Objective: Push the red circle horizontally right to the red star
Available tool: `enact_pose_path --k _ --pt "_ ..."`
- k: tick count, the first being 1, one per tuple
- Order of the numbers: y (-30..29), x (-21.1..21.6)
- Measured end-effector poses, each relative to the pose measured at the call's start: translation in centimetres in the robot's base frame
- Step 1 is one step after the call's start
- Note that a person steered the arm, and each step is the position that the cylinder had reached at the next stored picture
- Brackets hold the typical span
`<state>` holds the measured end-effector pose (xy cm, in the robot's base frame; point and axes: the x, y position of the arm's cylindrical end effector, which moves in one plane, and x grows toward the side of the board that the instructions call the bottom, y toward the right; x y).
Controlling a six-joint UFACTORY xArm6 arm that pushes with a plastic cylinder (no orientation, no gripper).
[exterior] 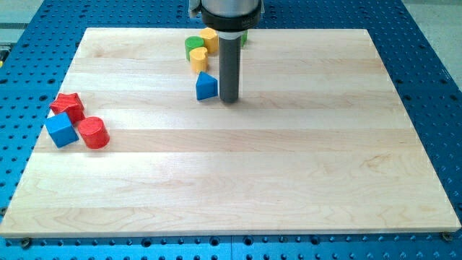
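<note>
The red circle (93, 133) lies at the view's left on the wooden board (238, 166). The red star (68, 105) sits just up and left of it. A blue cube (61, 130) lies between them, touching the circle's left side and the star's lower edge. My tip (229, 100) rests on the board near the view's top centre, right beside a blue triangle block (206, 86), far to the right of the red circle.
A green round block (193, 45), a yellow block (208, 37) and a second yellow block (199, 59) cluster at the view's top, left of the rod. A green piece (244, 36) peeks out behind the rod. Blue perforated table surrounds the board.
</note>
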<state>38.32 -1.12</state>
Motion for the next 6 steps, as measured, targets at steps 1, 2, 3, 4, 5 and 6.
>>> enact_pose_path --k 1,2,3,4,5,6 --pt "-4.4 -0.6" --pt "-4.4 -1.2" --pt "-4.0 -1.7" --pt "-3.0 -2.7" --pt "-2.4 3.7" --pt "-7.2 14.8"
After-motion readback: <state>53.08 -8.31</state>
